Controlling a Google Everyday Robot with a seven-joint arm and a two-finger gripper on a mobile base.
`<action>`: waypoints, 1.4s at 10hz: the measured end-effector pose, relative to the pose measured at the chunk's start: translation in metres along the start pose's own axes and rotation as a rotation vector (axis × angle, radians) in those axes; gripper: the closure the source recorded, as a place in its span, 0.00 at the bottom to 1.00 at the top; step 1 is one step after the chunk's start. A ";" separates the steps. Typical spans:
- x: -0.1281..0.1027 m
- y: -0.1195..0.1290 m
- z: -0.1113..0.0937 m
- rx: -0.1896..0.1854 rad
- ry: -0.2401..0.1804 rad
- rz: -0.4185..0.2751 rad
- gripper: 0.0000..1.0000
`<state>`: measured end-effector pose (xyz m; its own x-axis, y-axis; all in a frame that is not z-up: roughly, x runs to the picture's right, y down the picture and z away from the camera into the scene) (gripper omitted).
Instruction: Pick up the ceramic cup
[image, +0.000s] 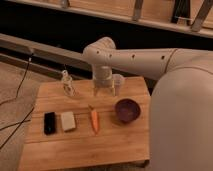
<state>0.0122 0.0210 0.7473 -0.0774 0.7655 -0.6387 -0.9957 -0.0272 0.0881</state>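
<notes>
Ceramic cup (119, 80) upright near bench (75, 150) rear edge. End effector (103, 91) just beside cup, on glass bottle (67, 85) side, pointing down, jaws spread wide, gripping nothing. Purple bowl (127, 110) in front of cup; carrot (94, 119), beige block (67, 120), black block (49, 122) in row nearer front

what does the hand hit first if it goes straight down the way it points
Probably the bare table beside the cup. The hand hangs open over the table's far side, pointing down; depth is unclear, so it might clip the cup first.
</notes>
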 end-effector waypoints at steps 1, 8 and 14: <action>-0.008 -0.004 0.000 0.003 -0.004 0.006 0.35; -0.085 -0.067 -0.010 -0.022 -0.052 0.089 0.35; -0.130 -0.114 0.019 -0.031 -0.031 0.145 0.35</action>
<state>0.1371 -0.0636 0.8350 -0.2199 0.7716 -0.5969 -0.9752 -0.1585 0.1544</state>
